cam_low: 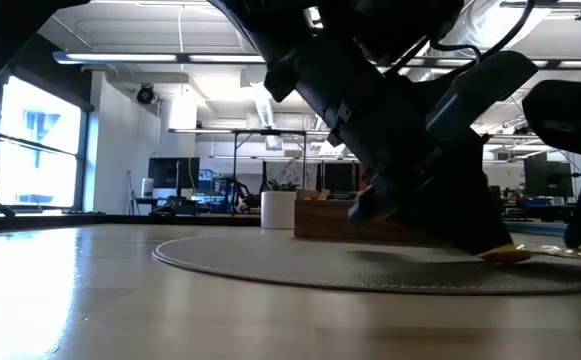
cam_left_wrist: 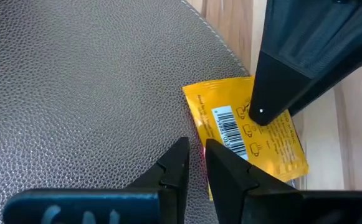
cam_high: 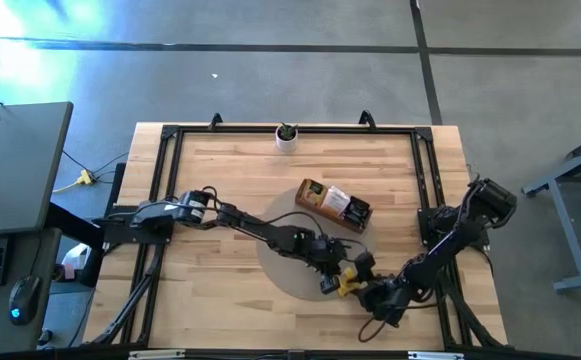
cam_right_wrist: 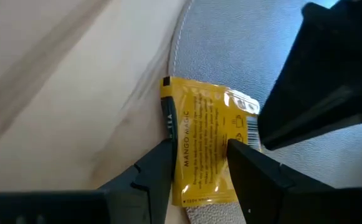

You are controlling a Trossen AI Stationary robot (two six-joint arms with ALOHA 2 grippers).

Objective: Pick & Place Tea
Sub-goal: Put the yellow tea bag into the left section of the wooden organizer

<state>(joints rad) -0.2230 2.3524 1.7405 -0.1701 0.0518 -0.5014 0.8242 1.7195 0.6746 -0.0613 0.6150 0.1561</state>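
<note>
Both my claws meet over one yellow tea sachet [cam_right_wrist: 212, 143] lying at the edge of the grey round mat [cam_high: 285, 272], half on the wooden worktop [cam_high: 220, 180] — my right claw [cam_right_wrist: 199, 165] straddles it with fingers apart, not yet pinching. My left claw [cam_left_wrist: 196, 165] is nearly closed, tips at the sachet's corner, gripping nothing I can see. Risk: two claws crowding one flat sachet — a nudge could slide it away.

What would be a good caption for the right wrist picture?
Right gripper astride a yellow tea sachet at the edge of a grey round mat, the left gripper close beside it.
</note>
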